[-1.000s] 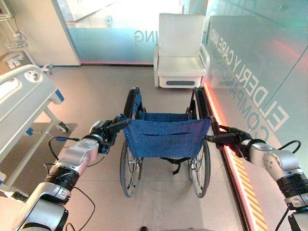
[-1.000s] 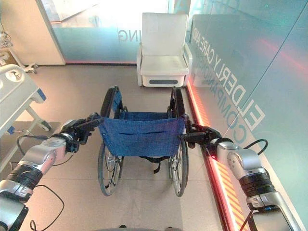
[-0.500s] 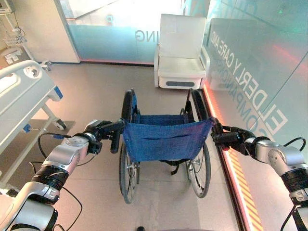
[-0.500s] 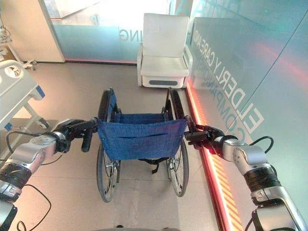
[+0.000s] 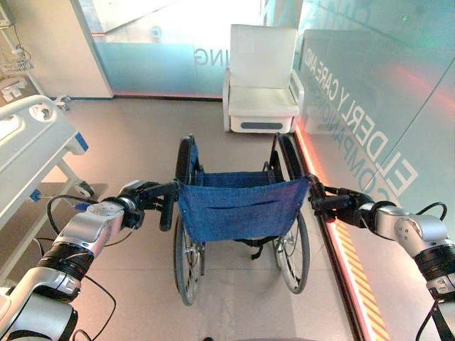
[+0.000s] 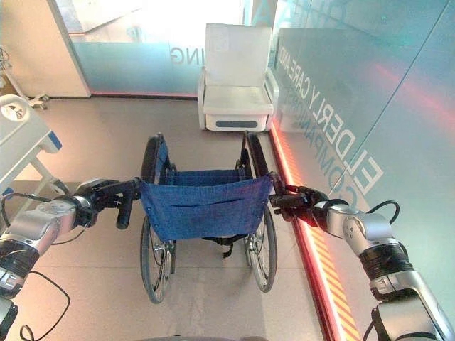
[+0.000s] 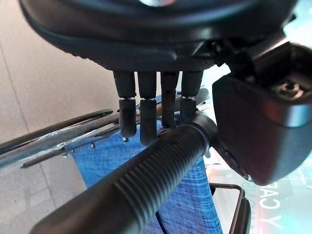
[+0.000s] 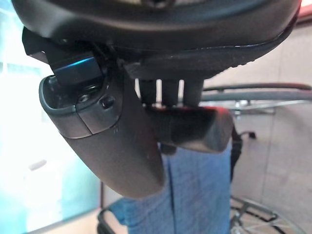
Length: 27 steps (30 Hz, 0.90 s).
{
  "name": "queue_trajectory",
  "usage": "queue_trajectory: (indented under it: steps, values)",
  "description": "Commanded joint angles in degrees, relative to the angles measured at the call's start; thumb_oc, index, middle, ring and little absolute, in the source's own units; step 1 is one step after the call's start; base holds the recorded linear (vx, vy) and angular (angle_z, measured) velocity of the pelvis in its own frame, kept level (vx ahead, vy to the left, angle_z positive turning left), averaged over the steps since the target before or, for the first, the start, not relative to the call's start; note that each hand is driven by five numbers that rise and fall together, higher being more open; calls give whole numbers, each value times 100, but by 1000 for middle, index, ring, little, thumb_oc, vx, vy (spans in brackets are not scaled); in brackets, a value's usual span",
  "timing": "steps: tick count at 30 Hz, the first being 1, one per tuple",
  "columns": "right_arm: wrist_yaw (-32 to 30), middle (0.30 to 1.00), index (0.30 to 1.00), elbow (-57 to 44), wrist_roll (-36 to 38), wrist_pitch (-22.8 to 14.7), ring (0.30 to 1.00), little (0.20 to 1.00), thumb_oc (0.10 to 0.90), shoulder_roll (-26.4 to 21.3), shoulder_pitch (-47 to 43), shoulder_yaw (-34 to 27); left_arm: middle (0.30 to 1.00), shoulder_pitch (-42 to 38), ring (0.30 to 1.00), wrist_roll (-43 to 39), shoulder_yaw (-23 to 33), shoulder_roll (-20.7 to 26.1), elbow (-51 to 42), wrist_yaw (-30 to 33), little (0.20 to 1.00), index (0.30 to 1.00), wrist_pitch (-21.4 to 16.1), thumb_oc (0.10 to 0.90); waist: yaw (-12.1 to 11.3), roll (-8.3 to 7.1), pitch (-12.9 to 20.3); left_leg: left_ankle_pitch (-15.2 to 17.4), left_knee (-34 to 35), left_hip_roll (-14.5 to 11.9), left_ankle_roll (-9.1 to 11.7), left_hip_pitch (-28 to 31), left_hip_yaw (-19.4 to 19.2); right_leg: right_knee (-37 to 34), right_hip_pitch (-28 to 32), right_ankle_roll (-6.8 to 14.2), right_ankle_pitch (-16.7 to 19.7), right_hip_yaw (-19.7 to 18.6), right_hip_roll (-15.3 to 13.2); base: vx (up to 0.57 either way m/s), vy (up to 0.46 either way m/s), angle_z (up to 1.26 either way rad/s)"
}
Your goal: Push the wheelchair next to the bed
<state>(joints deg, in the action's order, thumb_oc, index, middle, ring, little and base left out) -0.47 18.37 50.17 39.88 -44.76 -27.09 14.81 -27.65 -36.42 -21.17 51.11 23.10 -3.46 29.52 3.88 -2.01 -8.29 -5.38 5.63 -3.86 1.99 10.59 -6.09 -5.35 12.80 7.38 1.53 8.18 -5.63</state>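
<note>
The wheelchair (image 5: pixel 238 213) stands mid-floor, well apart from the bed (image 5: pixel 28 153) at the left edge. Its long axis is pointed towards the white armchair (image 5: pixel 261 78), not the bed. The left hand (image 5: pixel 135 206) is at the left push handle (image 7: pixel 146 180) with its fingers nearly straight, the right hand (image 5: pixel 341 206) is curled round the right. Unequal pushing could swing its wheel into the glass wall (image 5: pixel 377 106).

A blue-backed wheelchair (image 5: pixel 238 213) stands upright mid-floor, facing away; the white bed (image 5: pixel 32 153) stands well apart along the floor's left edge
</note>
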Motion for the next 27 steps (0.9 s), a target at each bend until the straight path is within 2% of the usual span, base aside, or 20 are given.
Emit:
queue_trajectory:
  steps: [1, 4, 7, 9, 19, 23, 24, 25, 27]
  values:
    - [914, 300, 300, -503, 1619, -609, 300, 300, 400, 1170, -1401, 649, 300, -1774, 300, -1374, -284, -819, -483, -792, 300, 300, -410, 400, -458, 246, 367, 957, -63, 748, -307, 260, 127, 36, 33, -116, -271, 311, 128, 0, 0, 0]
    - [946, 300, 300, -461, 1534, -601, 300, 300, 400, 1222, -1378, 664, 300, -1693, 300, -1428, -239, -853, -488, -650, 300, 300, -93, 400, -490, 246, 364, 957, -63, 751, -315, 263, 133, 35, 46, -117, -276, 335, 123, 0, 0, 0]
    - [814, 300, 300, -395, 1556, -666, 300, 300, 400, 1277, -1405, 682, 300, -1548, 300, -1590, -208, -881, -459, -601, 300, 300, 425, 400, -552, 241, 347, 947, -63, 749, -324, 278, 110, 35, 85, -109, -278, 439, 94, 0, 0, 0]
    - [728, 300, 300, -389, 1627, -692, 300, 300, 400, 1291, -1408, 684, 300, -1481, 300, -1698, -186, -896, -469, -664, 300, 300, 551, 400, -573, 237, 349, 942, -63, 742, -319, 278, 88, 35, 95, -105, -283, 484, 85, 0, 0, 0]
    - [410, 300, 300, -159, 1746, -985, 300, 300, 400, 1565, -1378, 730, 300, -1113, 300, -3055, -196, -1487, -663, -350, 300, 300, 691, 400, -639, 226, 352, 961, -68, 774, -354, 341, 134, 80, 164, -98, -294, 561, 49, 35, 20, 4]
    - [309, 300, 300, -159, 1763, -1077, 300, 300, 400, 1619, -1369, 753, 300, -1021, 300, -3230, -211, -1658, -752, -440, 300, 300, 749, 400, -634, 214, 354, 977, -68, 785, -363, 358, 133, 105, 161, -86, -291, 566, 29, 42, 23, 4]
    - [285, 300, 300, -176, 1769, -1086, 300, 300, 400, 1623, -1366, 771, 465, -1006, 465, -3167, -240, -1672, -816, -385, 465, 465, 763, 510, -635, 211, 351, 979, -69, 788, -368, 361, 134, 112, 159, -84, -291, 564, 26, 31, 11, 0]
    - [261, 300, 300, -199, 1767, -1090, 300, 300, 400, 1623, -1368, 789, 900, -995, 900, -3049, -270, -1670, -860, -353, 900, 900, 810, 800, -634, 209, 345, 980, -69, 793, -373, 363, 138, 121, 154, -80, -290, 559, 24, 0, 0, 0]
    - [233, 300, 300, -237, 1766, -1102, 300, 300, 400, 1591, -1382, 834, 900, -984, 900, -2719, -290, -1631, -859, -81, 900, 900, 680, 800, -631, 202, 344, 977, -67, 796, -382, 361, 128, 136, 139, -72, -292, 557, 20, 0, 0, 0]
